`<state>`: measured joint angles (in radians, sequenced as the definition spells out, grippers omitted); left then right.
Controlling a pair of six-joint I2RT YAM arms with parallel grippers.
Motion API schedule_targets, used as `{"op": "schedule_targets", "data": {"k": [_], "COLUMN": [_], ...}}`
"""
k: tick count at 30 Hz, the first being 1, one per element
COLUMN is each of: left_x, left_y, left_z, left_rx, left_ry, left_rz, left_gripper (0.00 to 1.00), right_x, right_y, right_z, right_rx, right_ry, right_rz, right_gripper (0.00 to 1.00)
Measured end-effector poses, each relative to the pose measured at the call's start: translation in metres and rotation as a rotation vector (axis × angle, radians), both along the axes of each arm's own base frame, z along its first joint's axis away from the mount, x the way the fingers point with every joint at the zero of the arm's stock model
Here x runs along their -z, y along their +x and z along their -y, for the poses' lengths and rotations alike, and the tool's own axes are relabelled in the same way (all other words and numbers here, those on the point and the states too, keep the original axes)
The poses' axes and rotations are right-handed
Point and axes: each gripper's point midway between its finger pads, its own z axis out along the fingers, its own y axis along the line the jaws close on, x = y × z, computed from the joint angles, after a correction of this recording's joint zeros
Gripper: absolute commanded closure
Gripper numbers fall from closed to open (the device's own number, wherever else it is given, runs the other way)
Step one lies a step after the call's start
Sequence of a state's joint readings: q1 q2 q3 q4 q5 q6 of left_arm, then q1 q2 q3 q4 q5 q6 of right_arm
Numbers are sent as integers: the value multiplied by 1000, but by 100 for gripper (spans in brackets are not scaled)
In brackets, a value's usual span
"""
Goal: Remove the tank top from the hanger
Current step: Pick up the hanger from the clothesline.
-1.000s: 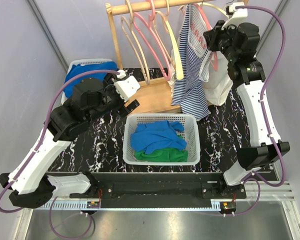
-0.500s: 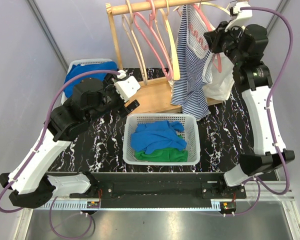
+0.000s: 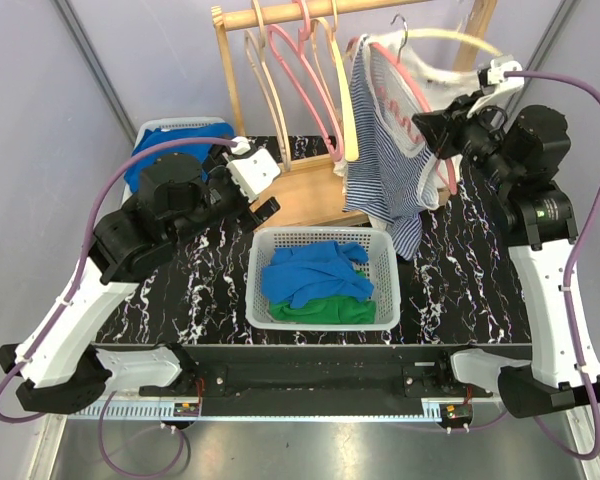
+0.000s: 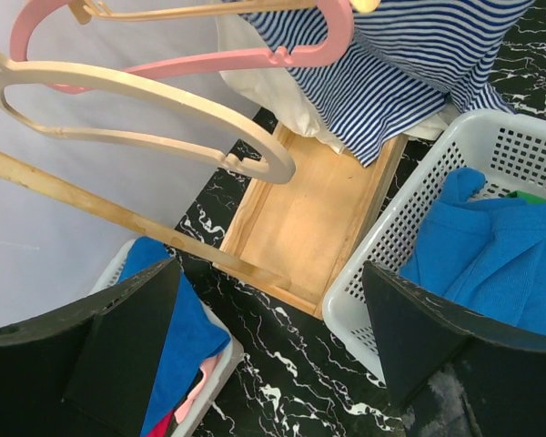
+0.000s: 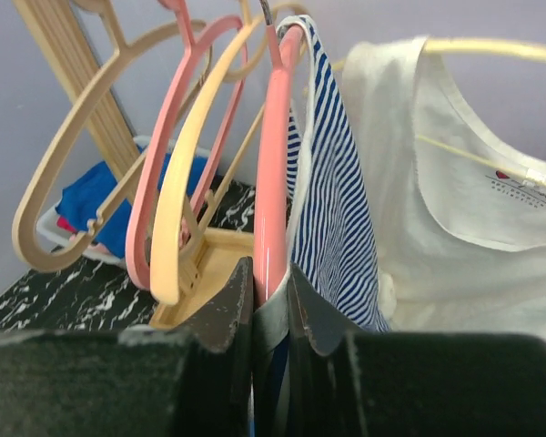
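Note:
A blue-and-white striped tank top hangs on a pink hanger that is off the wooden rack's rail. My right gripper is shut on the hanger's lower end, with the top's edge caught between the fingers. The wrist view shows the jaws clamped on the pink hanger, the striped top draped to its right. My left gripper is open and empty above the table, left of the basket. Its view shows the striped top ahead.
A white shirt on a cream hanger hangs behind the striped top. Several empty pink and cream hangers fill the rail. A white basket holds blue and green clothes. A bin of blue clothes stands at the back left.
My right arm has moved toward the near side, dragging the pink hanger and striped top with it, so the hanger now tilts. The left arm has barely moved.

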<state>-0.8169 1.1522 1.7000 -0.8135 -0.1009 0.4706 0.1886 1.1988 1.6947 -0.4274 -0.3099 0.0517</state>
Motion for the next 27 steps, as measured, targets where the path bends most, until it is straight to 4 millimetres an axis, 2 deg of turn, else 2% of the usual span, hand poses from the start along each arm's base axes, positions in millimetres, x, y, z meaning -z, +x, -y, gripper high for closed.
{"op": "schedule_targets", "data": {"k": [4, 12, 15, 17, 20, 23, 27], "left_x": [1, -1, -1, -1, -1, -2, -5], "left_y": [0, -2, -2, -2, -3, -3, -4], "left_z": [2, 4, 4, 4, 4, 5, 5], "left_rx": [5, 13, 14, 16, 20, 22, 24], "left_ry": [3, -2, -3, -3, -4, -9, -14], "left_rz": [-3, 0, 0, -1, -2, -2, 1], "left_gripper": [12, 12, 12, 12, 12, 12, 12], "right_x": [31, 112, 128, 125, 110, 80, 26], "right_y": [2, 20, 17, 16, 9, -3, -24], "right_z": [-1, -3, -2, 0, 0, 1, 10], "right_rx": [-5, 12, 20, 24, 20, 13, 37], "right_ry": [-16, -44, -50, -50, -43, -24, 5], "right_rz": [-95, -351, -402, -394, -361, -291, -158], "right_gripper": [100, 100, 100, 100, 100, 100, 100]}}
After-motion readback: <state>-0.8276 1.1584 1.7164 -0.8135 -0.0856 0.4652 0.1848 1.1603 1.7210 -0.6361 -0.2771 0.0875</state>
